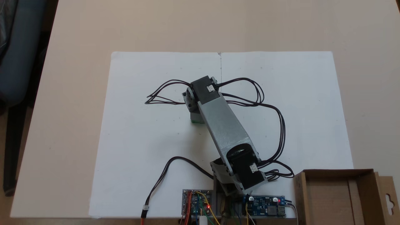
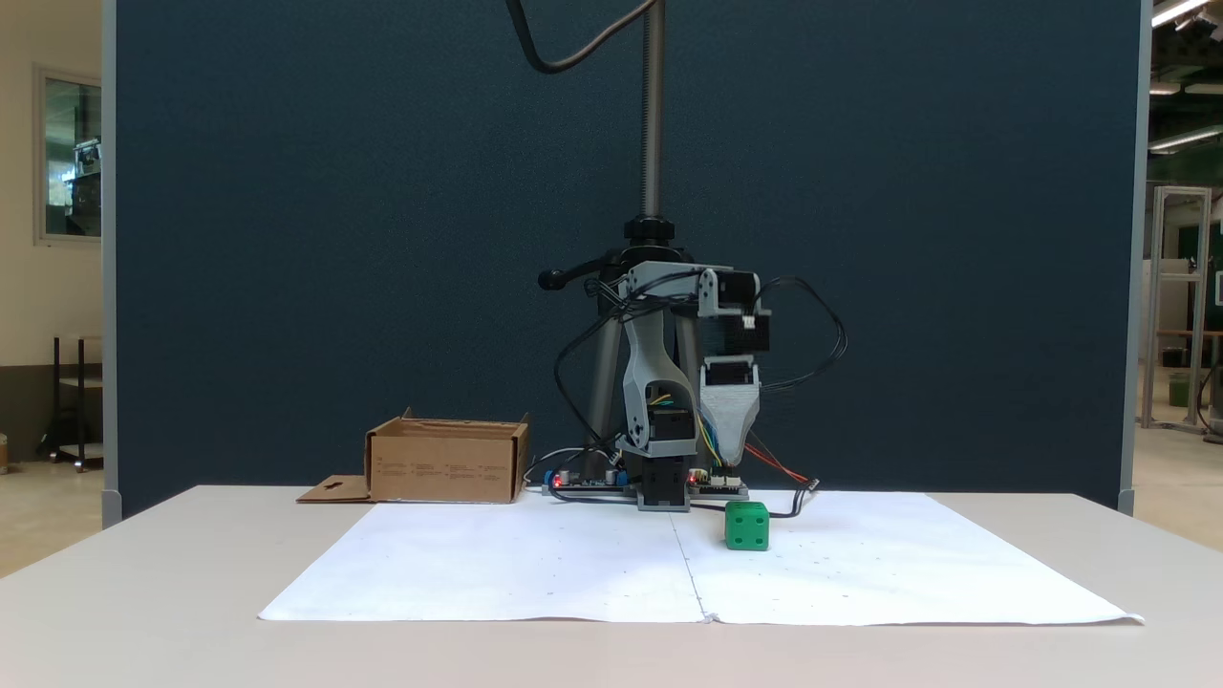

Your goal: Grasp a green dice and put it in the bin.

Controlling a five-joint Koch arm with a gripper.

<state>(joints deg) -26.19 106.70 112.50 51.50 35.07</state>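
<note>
The green dice (image 2: 746, 526) rests on the white paper, a small bright cube with round pips. In a fixed view from above, just a green sliver of the dice (image 1: 197, 120) shows from under the arm's wrist (image 1: 201, 90). My gripper (image 2: 731, 462) points straight down just above the dice, apart from it. It shows as a single pale grey wedge, so I cannot tell how the jaws stand. The bin (image 2: 444, 468) is a low brown cardboard box beside the arm's base, holding nothing, with its flap (image 1: 389, 195) folded out.
Two white paper sheets (image 1: 150, 131) cover the table's middle. Circuit boards (image 1: 197, 203) and loose black cables (image 1: 265, 103) sit around the arm's base. A tripod pole (image 2: 652, 115) rises behind the arm in front of a dark blue partition. A chair (image 1: 15, 62) stands off the table's left edge.
</note>
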